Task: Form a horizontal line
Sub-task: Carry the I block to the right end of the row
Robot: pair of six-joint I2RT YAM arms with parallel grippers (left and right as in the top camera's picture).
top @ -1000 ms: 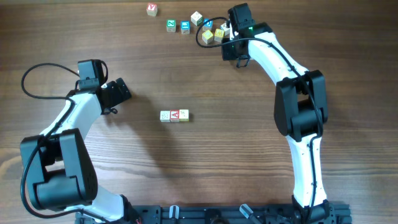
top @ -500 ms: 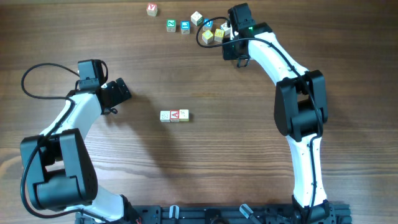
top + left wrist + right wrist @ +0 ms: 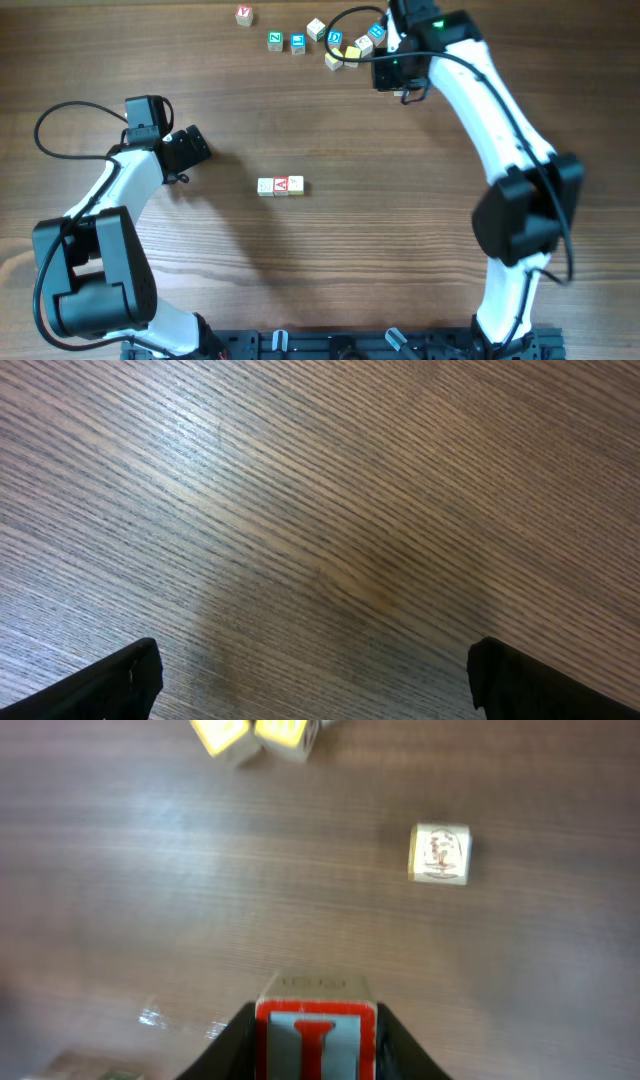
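Brown wood-grain table [image 3: 20, 287] (cube row [image 3: 280, 186] central)

The block [image 3: 316, 1038] with the red letter is cut off by the picture's bottom edge. Two yellow blocks [image 3: 222, 732] by the worktop's far edge are cut off too. The middle row's [image 3: 280, 186] end letters are too small to read.

Overhead looks straight down on the whole table [image 3: 380, 260]; both wrist views face it closely.
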